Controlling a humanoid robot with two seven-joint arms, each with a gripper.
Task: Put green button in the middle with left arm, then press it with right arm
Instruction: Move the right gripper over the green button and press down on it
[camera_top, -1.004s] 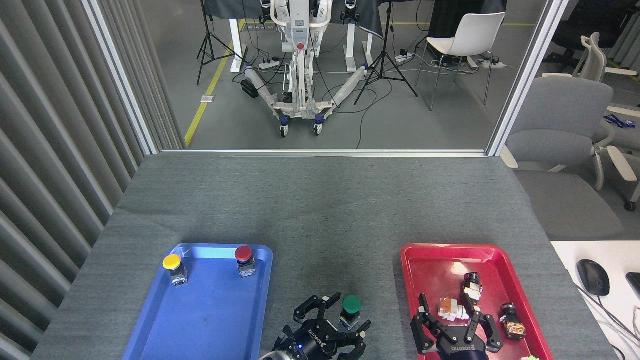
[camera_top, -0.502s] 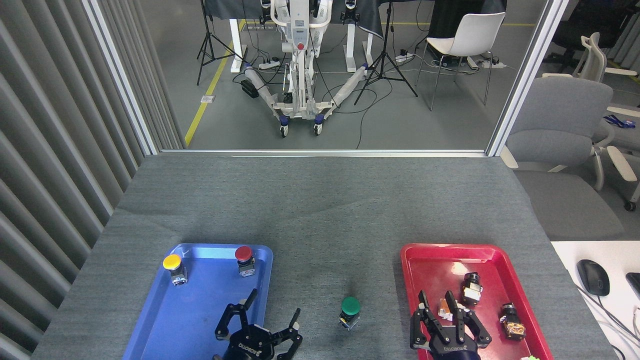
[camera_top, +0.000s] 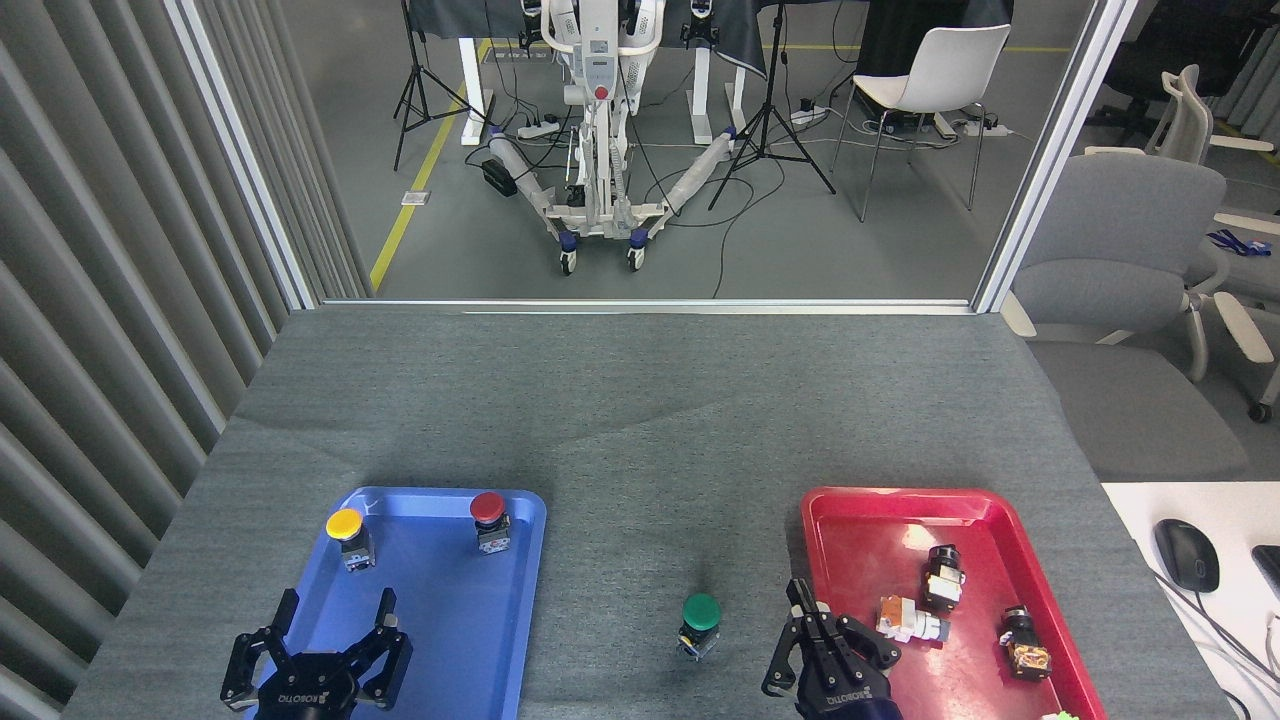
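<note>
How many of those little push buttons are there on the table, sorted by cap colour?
Green: 1, the green button on the grey cloth between the trays
Yellow: 1, the yellow button in the blue tray
Red: 1, the red button in the blue tray
Total: 3

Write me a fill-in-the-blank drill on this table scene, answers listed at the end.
1. The green button stands on the bare grey cloth between the blue tray and the ___ tray.
2. The yellow button and the red button sit in the ___ tray.
3. The left tool has its fingers ___ over the blue tray.

Answers: red; blue; open
</note>
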